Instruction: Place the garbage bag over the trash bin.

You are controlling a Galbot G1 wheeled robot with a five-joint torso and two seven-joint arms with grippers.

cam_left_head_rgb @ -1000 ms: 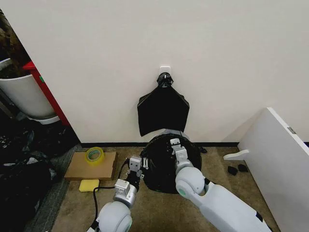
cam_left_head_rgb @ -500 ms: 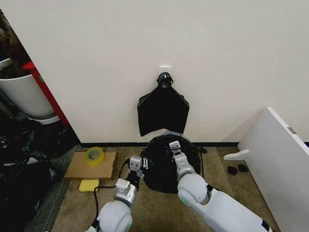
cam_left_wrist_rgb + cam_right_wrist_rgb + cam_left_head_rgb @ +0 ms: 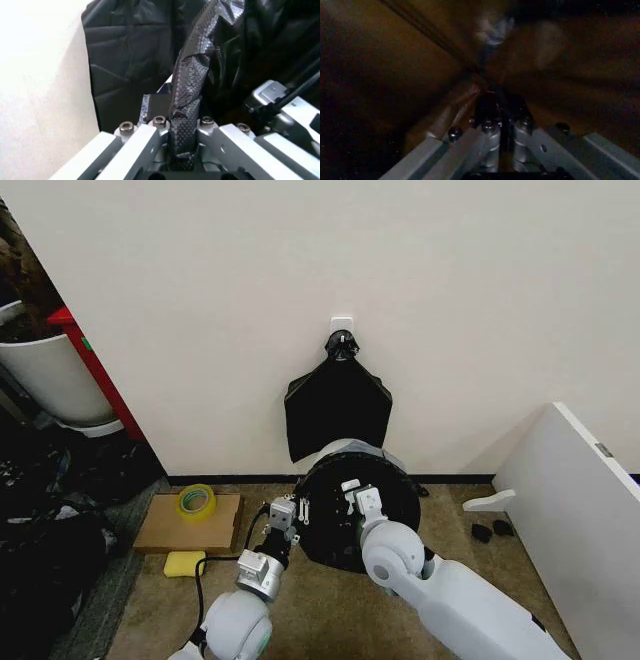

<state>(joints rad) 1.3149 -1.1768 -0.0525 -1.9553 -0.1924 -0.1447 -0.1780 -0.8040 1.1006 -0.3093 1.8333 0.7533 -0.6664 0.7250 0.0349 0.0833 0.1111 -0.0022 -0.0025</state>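
Since the earlier head frames the black disc of the garbage bag (image 3: 355, 515) has shifted up toward the wall, and more of the pale rim of the trash bin (image 3: 345, 446) shows along its far edge; the left gripper (image 3: 283, 517) has crept forward with it.

Bag lies over the bin mouth, between the two grippers, directly below the flat black bundle (image 3: 338, 412) hanging from a wall hook (image 3: 341, 328).

Left gripper: at the bag's left edge. Left wrist view shows its fingers (image 3: 145, 140) closed on a narrow, twisted strip of bag film (image 3: 187, 101) running away from the jaws; the head view cannot resolve this pinch.

Right gripper (image 3: 355, 498): over the bag's middle. Right wrist view is dark and brownish; fingers (image 3: 490, 123) pressed together on a thin fold of film.

No legible writing anywhere.

Left of the left gripper: yellow tape roll (image 3: 196, 501) on a cardboard sheet (image 3: 190, 525), yellow sponge (image 3: 184, 563) beside it.
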